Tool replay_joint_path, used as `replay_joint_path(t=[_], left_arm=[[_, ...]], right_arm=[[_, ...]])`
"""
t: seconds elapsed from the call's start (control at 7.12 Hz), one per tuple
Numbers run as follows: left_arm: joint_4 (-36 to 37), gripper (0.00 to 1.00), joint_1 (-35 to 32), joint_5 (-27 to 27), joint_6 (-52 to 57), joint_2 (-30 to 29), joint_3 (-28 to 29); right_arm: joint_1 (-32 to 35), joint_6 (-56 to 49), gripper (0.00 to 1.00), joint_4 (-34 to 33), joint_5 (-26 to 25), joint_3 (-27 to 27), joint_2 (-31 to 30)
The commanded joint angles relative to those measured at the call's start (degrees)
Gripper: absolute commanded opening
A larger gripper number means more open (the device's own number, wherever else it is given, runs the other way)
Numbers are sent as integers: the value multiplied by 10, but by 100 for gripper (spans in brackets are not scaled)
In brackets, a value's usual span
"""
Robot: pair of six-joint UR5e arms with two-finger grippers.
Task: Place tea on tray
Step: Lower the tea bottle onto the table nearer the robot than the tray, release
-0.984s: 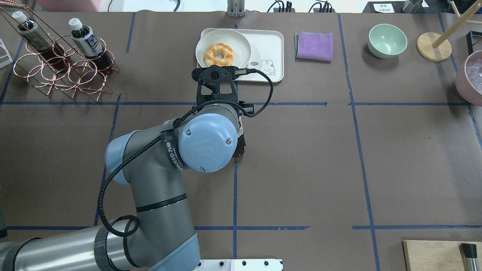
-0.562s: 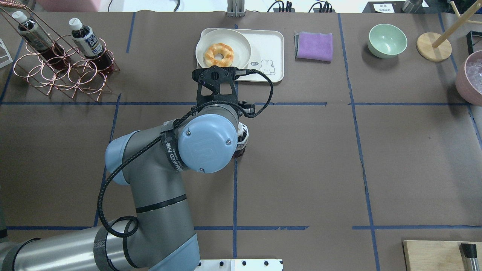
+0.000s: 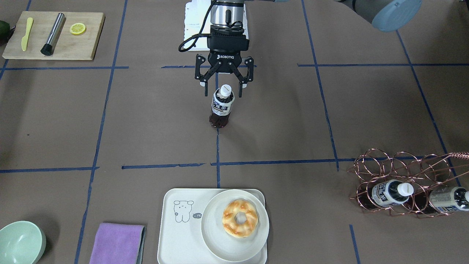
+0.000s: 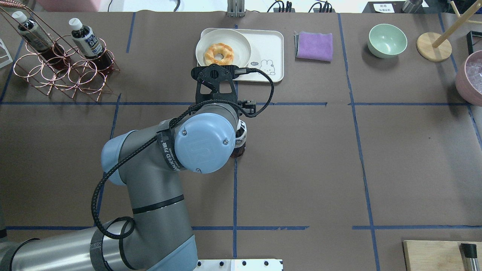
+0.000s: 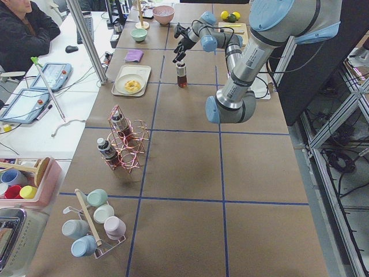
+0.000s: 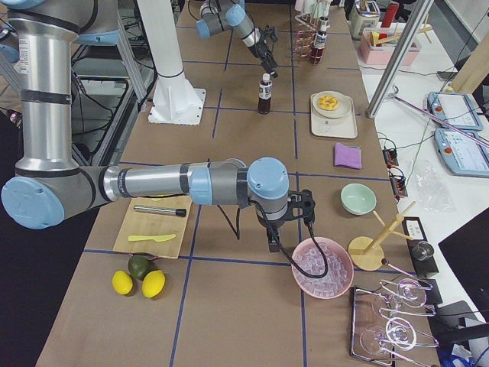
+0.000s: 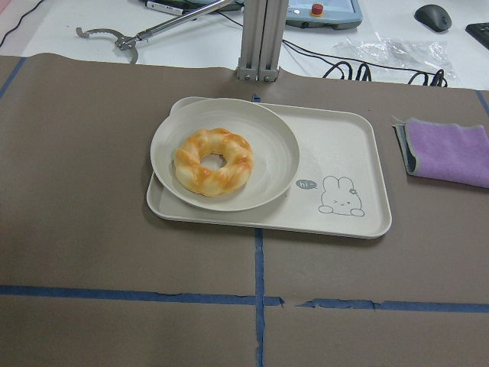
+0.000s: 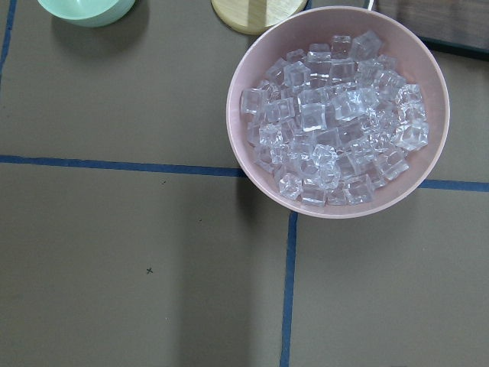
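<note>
The tea [image 3: 221, 107] is a small bottle of dark liquid with a white cap, upright on the brown table near its middle. My left gripper [image 3: 223, 94] is open just above it, one finger on each side of the cap, apart from it. In the overhead view my left wrist hides most of the tea [image 4: 240, 143]. The cream tray [image 3: 176, 234] with the cartoon animal lies at the table's far side from my base and bears a round plate [image 3: 220, 242] with a doughnut. The left wrist view shows the tray [image 7: 336, 145] ahead. My right gripper [image 6: 273, 243] hangs over a pink ice bowl; it is open.
A copper wire rack [image 3: 403, 172] with two more bottles stands on my left side. A purple cloth [image 3: 117, 244] and green bowl [image 3: 20, 244] lie beside the tray. A cutting board [image 3: 55, 36] is at my right front. The pink ice bowl [image 8: 336, 115] is under my right wrist.
My left arm has shifted slightly back and left, so more of the tea's label shows beside the wrist. The tea stands in the same spot.
</note>
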Motion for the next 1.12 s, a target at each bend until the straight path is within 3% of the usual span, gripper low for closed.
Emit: replay_joint_path(t=[0.0, 0.28, 0.56, 0.7, 0.98], left_arm=[[6, 100, -6, -1, 34, 35, -44], [8, 100, -32, -10, 102, 98, -117], [9, 100, -109, -158, 136, 204, -192], [10, 100, -133, -189, 157, 270, -231], [9, 100, -148, -197, 180, 364, -278]], right_arm=[[-1, 1, 100, 2, 17, 5, 2], [-30, 71, 100, 2, 14, 37, 23], [-120, 231, 100, 1, -39, 122, 55], [-172, 319, 100, 0, -66, 147, 93], [-269, 469, 100, -4, -111, 156, 193]])
